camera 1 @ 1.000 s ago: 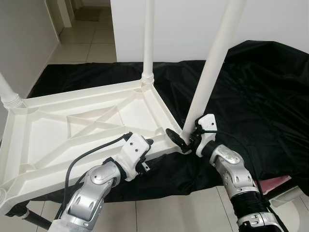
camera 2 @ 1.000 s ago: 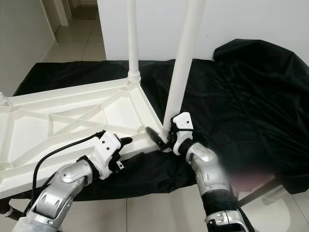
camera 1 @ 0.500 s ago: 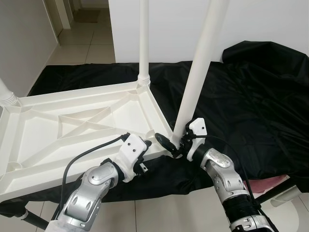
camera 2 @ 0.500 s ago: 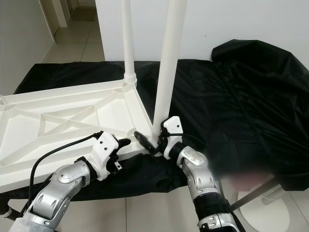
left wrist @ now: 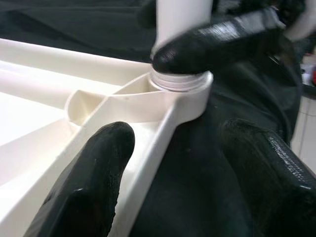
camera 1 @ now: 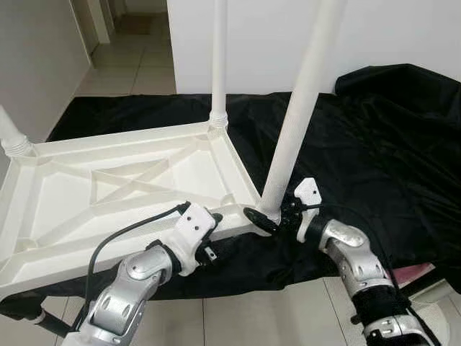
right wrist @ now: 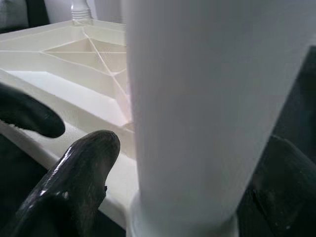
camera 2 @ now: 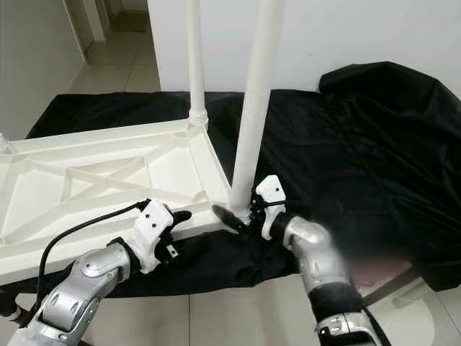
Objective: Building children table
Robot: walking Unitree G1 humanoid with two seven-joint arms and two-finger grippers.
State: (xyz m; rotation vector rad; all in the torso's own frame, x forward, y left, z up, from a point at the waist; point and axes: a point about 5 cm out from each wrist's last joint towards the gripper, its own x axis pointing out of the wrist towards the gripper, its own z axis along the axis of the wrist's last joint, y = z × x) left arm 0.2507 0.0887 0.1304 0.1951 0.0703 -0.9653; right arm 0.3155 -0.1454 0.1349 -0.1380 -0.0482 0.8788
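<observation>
A white plastic tabletop (camera 1: 50, 205) lies upside down on a black cloth. The near right table leg (camera 1: 299, 108) stands in the corner socket (left wrist: 180, 86), leaning a little to the right. My right gripper (camera 1: 272, 214) is open around the base of this leg, one finger on each side (right wrist: 84, 168). My left gripper (camera 1: 215, 229) is open and straddles the tabletop's front rim (left wrist: 143, 143) just left of that corner. One left finger (left wrist: 94, 168) rests inside the rim, the other over the cloth. A second leg (camera 1: 218, 58) stands at the far corner, a third (camera 1: 11, 137) at the left.
The black cloth (camera 1: 374, 144) covers the surface and bunches up at the back right. A white wall (camera 1: 259, 36) stands right behind it. Tiled floor (camera 1: 137, 65) runs into a hallway at the back left and shows below the front edge. Something pink (camera 1: 414, 272) lies at the lower right.
The view has shifted slightly. My right gripper stays around the leg's base while its forearm has swung further right. My left gripper stays at the front rim.
</observation>
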